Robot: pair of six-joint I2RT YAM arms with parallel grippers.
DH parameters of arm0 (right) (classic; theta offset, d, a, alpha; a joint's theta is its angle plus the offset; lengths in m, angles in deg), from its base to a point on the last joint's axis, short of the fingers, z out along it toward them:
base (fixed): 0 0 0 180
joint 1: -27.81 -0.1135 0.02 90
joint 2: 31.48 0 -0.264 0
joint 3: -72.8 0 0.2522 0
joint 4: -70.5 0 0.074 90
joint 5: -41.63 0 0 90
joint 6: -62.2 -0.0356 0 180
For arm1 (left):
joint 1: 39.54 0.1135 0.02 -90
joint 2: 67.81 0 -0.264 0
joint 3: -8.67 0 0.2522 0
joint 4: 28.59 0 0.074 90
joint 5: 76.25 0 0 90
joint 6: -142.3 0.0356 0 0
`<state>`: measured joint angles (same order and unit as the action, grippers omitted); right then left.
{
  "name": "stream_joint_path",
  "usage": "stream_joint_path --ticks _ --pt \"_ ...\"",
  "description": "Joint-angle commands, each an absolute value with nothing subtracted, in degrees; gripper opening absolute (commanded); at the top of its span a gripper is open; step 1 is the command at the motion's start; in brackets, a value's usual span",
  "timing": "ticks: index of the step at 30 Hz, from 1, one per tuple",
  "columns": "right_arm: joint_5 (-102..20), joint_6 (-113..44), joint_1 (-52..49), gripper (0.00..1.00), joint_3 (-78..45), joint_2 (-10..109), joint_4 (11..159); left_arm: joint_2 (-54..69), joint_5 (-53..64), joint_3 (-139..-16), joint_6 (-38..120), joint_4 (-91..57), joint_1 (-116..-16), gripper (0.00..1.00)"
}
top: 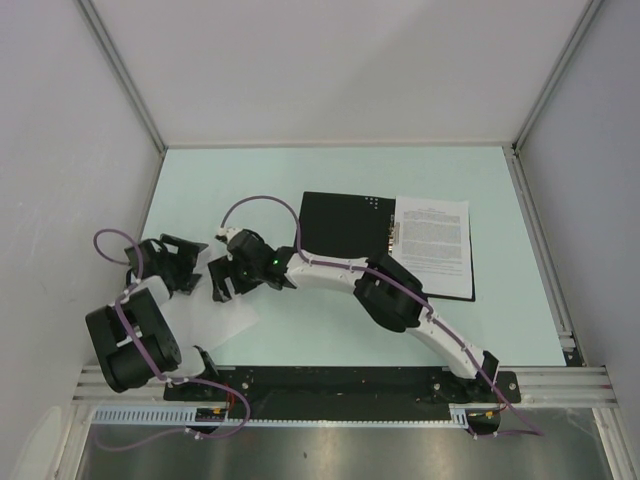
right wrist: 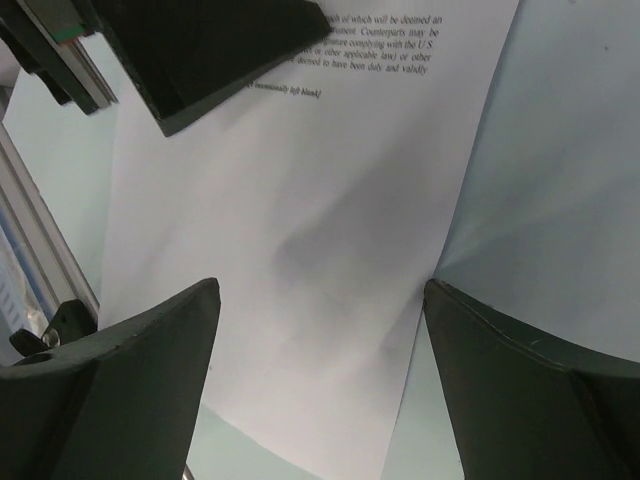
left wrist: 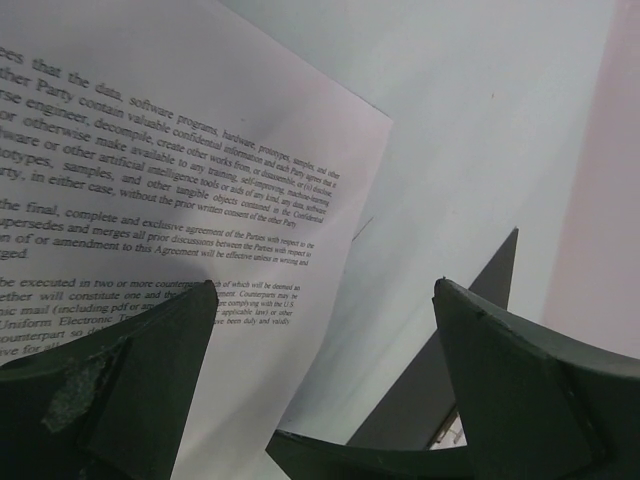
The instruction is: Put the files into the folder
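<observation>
Loose sheet near the table's near-left corner, both claws spread above it.
Your sheet [top: 228, 312] lies flat, print up, by the near-left corner of the table [top: 300, 170]. Your left gripper [left wrist: 325, 300] and right gripper [right wrist: 320, 290] hang over it, jaws spread, pinching nothing. The folder [top: 340, 225] lies open mid-table, with a second sheet [top: 432, 240] on its right half.
</observation>
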<state>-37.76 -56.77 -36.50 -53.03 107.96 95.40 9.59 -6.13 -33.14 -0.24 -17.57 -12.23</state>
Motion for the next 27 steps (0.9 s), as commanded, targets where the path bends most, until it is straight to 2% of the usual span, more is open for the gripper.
stream_joint_path --ticks 1,8,13,16,19,25,26,27 --pt "-40.1 -57.0 -37.1 0.89 -56.2 114.1 100.1 15.7 -9.5 -28.7 -1.0 -14.2 -12.7 1.00" --pt "-34.9 -59.2 -37.0 0.89 -57.8 116.5 94.6 20.1 -14.6 -27.4 -2.7 -17.8 -13.2 1.00" --pt "-29.3 -63.1 -34.5 0.89 -49.5 114.6 84.4 19.5 -15.2 -27.4 -3.0 -17.9 -13.2 1.00" --pt "-25.7 -67.3 -32.8 0.84 -44.1 113.5 75.1 19.5 -15.5 -27.4 -2.5 -17.6 -13.2 1.00" --pt "-24.0 -71.0 -31.9 0.76 -41.1 112.9 69.8 19.6 -15.5 -27.1 -2.2 -17.7 -13.2 1.00" --pt "-22.6 -77.3 -31.2 0.39 -39.4 113.9 63.5 18.5 -16.3 -27.6 -1.9 -17.6 -13.3 1.00" --pt "-22.6 -77.8 -31.1 0.29 -39.4 114.1 62.9 18.2 -16.4 -27.8 -1.6 -17.0 -13.2 1.00" --pt "-22.6 -78.2 -31.0 0.25 -39.4 114.4 62.6 17.4 -16.4 -28.3 -1.2 -16.6 -13.3 1.00"
